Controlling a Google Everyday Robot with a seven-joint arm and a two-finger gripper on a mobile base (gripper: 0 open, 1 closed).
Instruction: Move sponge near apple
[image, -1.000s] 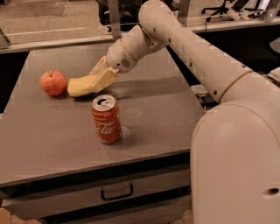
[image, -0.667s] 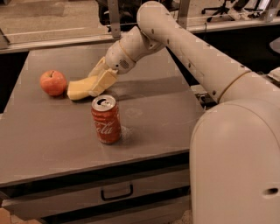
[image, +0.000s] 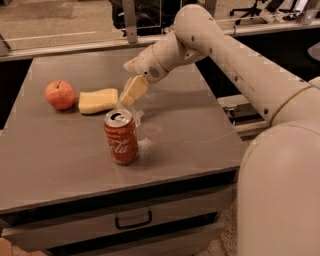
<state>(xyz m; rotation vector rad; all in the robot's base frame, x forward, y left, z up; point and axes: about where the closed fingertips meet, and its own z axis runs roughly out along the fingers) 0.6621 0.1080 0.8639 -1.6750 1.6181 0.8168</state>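
Observation:
The pale yellow sponge lies flat on the grey table, just right of the red-orange apple, with a small gap between them. My gripper hangs just right of the sponge's right end, a little above the table. It is open and holds nothing. One pale yellow finger points down toward the table behind the can.
A red Coca-Cola can stands upright in front of the sponge and gripper. The table has a drawer with a handle below its front edge. My arm reaches in from the right. A rail and chairs stand behind the table.
The sponge has left my gripper and now lies flat on the table by the apple. The gripper has drawn back to the right and opened.

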